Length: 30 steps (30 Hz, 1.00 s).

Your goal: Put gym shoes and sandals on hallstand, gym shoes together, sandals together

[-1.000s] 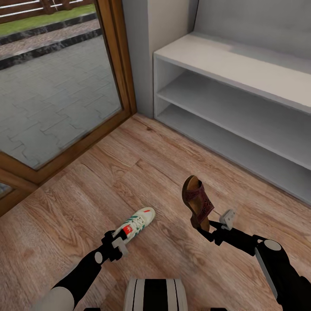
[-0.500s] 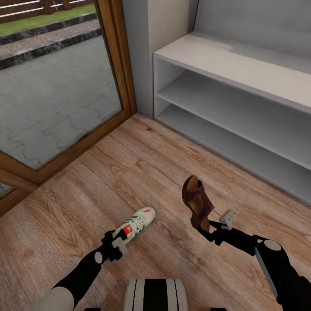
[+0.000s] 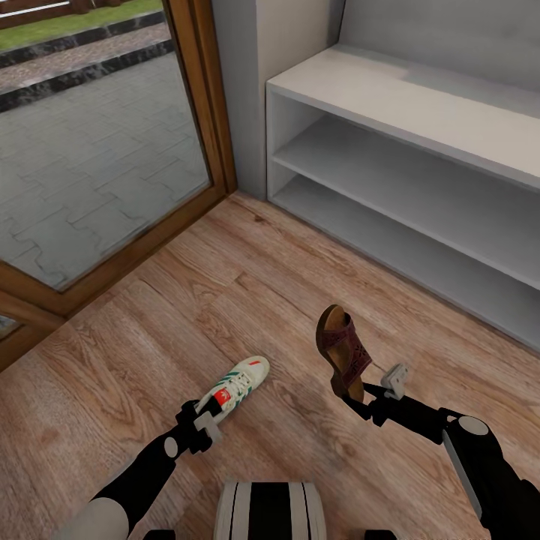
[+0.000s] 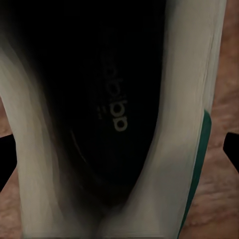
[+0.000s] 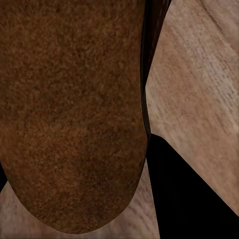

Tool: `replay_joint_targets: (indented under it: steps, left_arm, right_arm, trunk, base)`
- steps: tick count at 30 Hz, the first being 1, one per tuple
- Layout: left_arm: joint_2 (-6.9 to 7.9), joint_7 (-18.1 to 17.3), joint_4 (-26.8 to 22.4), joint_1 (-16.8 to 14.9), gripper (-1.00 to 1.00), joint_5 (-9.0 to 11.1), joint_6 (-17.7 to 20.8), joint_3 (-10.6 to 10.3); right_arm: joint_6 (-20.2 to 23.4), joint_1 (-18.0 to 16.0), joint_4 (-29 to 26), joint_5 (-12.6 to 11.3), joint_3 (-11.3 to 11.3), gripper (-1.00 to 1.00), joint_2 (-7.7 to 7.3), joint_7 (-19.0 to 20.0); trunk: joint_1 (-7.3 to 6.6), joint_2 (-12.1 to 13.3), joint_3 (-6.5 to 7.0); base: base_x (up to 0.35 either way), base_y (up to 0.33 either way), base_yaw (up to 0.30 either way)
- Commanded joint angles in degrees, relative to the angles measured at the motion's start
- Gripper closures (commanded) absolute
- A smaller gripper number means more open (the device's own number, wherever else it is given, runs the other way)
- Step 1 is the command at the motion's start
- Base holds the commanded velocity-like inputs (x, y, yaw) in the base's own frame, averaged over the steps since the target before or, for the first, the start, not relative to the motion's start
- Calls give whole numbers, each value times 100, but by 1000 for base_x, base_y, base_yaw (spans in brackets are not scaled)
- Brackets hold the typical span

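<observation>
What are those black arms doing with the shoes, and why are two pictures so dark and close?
That is a robot with two arms, seen from a camera on its head. Its left fingers are open around a white gym shoe, and its right fingers hold a brown sandal up above the wooden floor. The close pictures come from little cameras by each hand: one looks inside the gym shoe, one at the sandal. The grey shoe rack waits ahead.

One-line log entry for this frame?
left gripper: open around gym shoe | right gripper: holds sandal upright | hallstand: bare
</observation>
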Motion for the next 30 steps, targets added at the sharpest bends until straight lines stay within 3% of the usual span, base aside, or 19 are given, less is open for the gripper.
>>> replay_joint_targets:
  steps: [1,10,11,30]
  left_arm:
    - [5,-12,-10,0,-100,-61,-2,-12]
    - [6,-12,-8,3,-100,-62,-4,-7]
    - [6,-12,-6,2,100,-61,-3,-5]
    - [2,-12,-18,1,100,-59,68,-10]
  right_arm:
    - [50,-2,-9,20,-10,100,3,25]
    - [51,-2,-9,20,-10,100,3,25]
    - [51,-2,-9,20,-10,100,3,25]
    - [51,-2,8,20,-10,100,3,25]
  trunk:
    - [-1,-1,-3]
    - [-1,-1,-3]
    - [-1,-1,-3]
    - [-1,-1,-3]
  base:
    - [0,0,0]
    - [0,0,0]
    - [0,0,0]
    - [0,0,0]
